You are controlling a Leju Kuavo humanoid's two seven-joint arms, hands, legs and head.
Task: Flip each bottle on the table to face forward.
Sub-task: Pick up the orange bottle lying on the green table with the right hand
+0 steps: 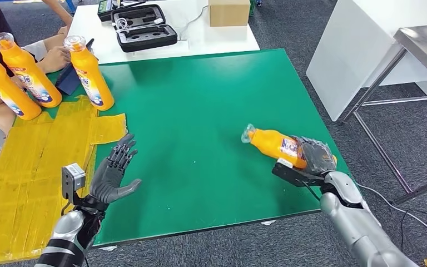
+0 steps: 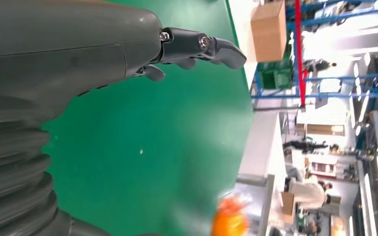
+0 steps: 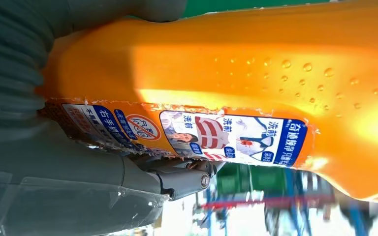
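A: Head view: the right hand [image 1: 316,158] wraps the base of the orange bottle [image 1: 272,143], held in the air on its side near the green table's [image 1: 200,111] right edge, cap pointing left. I'd say that grip is for turning it.

B: And the left hand [image 1: 113,173]?

A: Hovering, fingers spread, holding nothing. Three bottles [image 1: 89,72] stand far left, partly cut off.

B: Left wrist view?

A: Fingers [image 2: 197,46] apart over the table; the bottle's a blur.

B: Right wrist?

A: Label [image 3: 226,135] close up, small print unreadable, cap hidden.
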